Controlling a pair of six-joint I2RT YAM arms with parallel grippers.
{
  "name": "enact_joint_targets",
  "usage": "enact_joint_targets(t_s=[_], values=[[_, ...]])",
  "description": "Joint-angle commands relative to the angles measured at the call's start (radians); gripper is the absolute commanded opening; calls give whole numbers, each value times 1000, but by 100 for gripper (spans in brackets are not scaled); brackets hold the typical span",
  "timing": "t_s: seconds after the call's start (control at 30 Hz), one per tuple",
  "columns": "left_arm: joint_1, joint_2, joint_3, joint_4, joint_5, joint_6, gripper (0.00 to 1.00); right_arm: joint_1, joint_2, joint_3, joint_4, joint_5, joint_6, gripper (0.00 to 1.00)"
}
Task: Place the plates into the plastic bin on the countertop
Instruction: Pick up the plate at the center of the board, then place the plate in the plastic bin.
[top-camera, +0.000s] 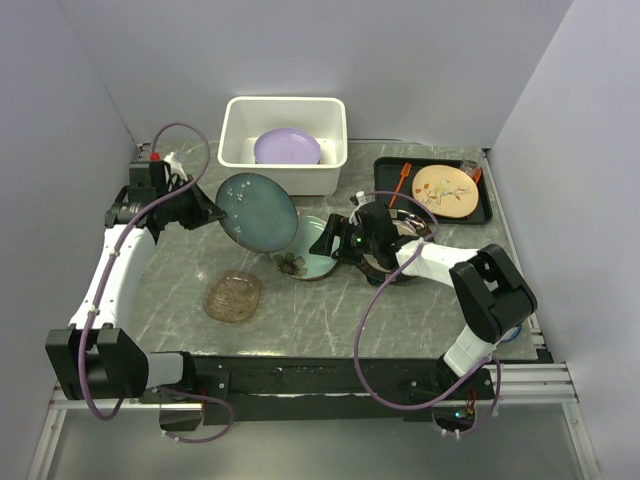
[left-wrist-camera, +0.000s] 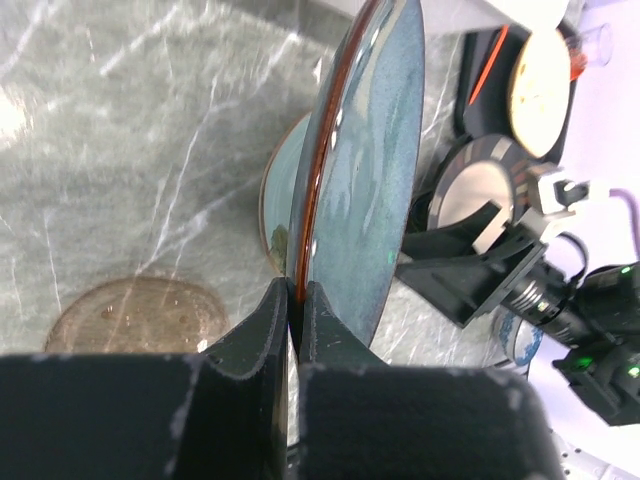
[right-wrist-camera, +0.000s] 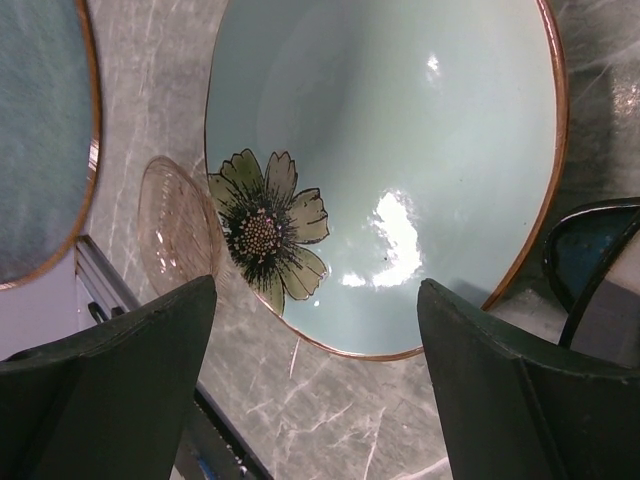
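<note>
My left gripper (top-camera: 213, 209) is shut on the rim of a dark teal plate (top-camera: 256, 212), held tilted on edge above the table in front of the white plastic bin (top-camera: 240, 160); the grip shows in the left wrist view (left-wrist-camera: 296, 298). A lavender plate (top-camera: 287, 147) lies in the bin. My right gripper (top-camera: 322, 243) is open, just above the near edge of a pale green flowered plate (right-wrist-camera: 400, 160), also seen from above (top-camera: 312, 262). An amber glass plate (top-camera: 233, 296) lies at front left. A dark-rimmed cream plate (left-wrist-camera: 480, 190) sits under my right arm.
A black tray (top-camera: 482, 203) at back right holds a tan round plate (top-camera: 444, 190) and an orange utensil (top-camera: 401, 180). A black plate edge (right-wrist-camera: 590, 250) shows beside my right finger. Purple cables loop over both arms.
</note>
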Motion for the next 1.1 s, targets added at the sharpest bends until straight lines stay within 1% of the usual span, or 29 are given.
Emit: enact_joint_targets(t_s=[0.0, 0.23, 0.6, 0.73, 0.77, 0.87, 1.07], values=[[17, -9, 152, 138, 118, -37, 1, 5, -46, 20, 20, -15, -10, 90], [28, 66, 247, 166, 167, -68, 1, 5, -85, 11, 6, -7, -14, 95], [39, 171, 369, 223, 212, -140, 1, 5, -177, -3, -29, 25, -26, 98], [40, 189, 360, 333, 228, -219, 1, 6, -201, 6, -60, 41, -45, 98], [40, 203, 362, 344, 228, -241, 1, 5, -210, 9, -82, 53, -49, 98], [42, 238, 383, 373, 230, -264, 1, 5, -244, -9, -75, 59, -46, 99], [40, 312, 463, 410, 225, -302, 1, 5, -296, -23, -101, 82, -59, 99]])
